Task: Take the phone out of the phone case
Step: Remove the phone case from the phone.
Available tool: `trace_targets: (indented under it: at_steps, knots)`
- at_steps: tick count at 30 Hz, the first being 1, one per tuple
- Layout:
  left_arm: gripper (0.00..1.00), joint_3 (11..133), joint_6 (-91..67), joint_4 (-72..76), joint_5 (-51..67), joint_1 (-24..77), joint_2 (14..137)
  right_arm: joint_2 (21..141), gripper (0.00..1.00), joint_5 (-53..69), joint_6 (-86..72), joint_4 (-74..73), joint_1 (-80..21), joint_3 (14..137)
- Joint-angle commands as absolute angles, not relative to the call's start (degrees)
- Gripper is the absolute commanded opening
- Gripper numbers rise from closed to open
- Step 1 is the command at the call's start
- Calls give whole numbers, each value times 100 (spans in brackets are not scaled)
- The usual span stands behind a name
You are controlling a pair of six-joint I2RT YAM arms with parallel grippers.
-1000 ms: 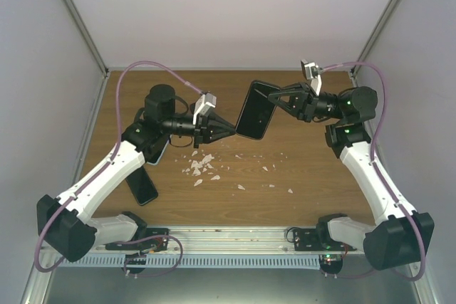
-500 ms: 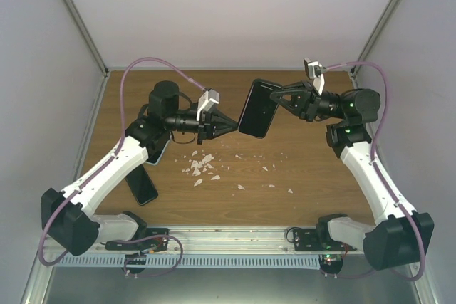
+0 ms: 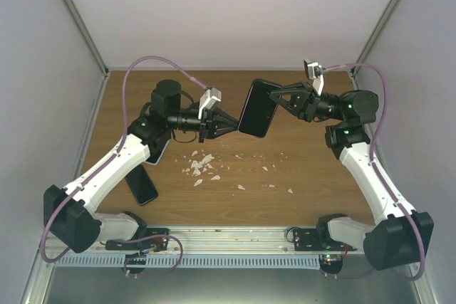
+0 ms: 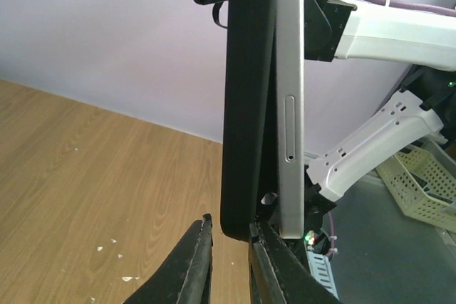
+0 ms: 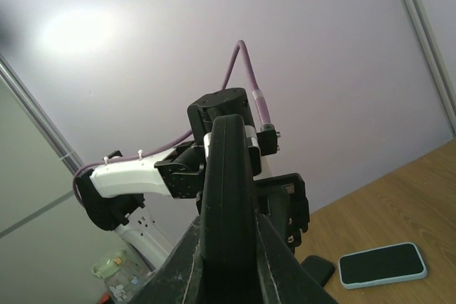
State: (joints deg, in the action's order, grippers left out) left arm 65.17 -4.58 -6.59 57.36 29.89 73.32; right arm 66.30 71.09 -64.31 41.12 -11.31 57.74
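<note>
Peeling is the step: right fingers clench the phone case; left fingers straddle its lip, grip unclear. Next: pinch, pull toward nine o'clock.

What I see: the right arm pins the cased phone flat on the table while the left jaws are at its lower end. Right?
No: the right arm holds the phone up off the table, clear in the top view; the rest stands.
</note>
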Motion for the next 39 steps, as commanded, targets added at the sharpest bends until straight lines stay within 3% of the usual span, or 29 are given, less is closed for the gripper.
trace_targets:
  at_steps: [1,22,39]
  knots:
    - [18,6778,-785,-89,5036,2961,7709,6338,0,7551,-6983,4335,-1624,5647]
    - [39,7353,-2047,1212,6000,3026,8155,6325,0,7504,-6917,4297,-1852,5069]
    - [36,7182,-3093,1860,6212,3243,8353,6562,0,7394,-6840,4206,-2059,4870]
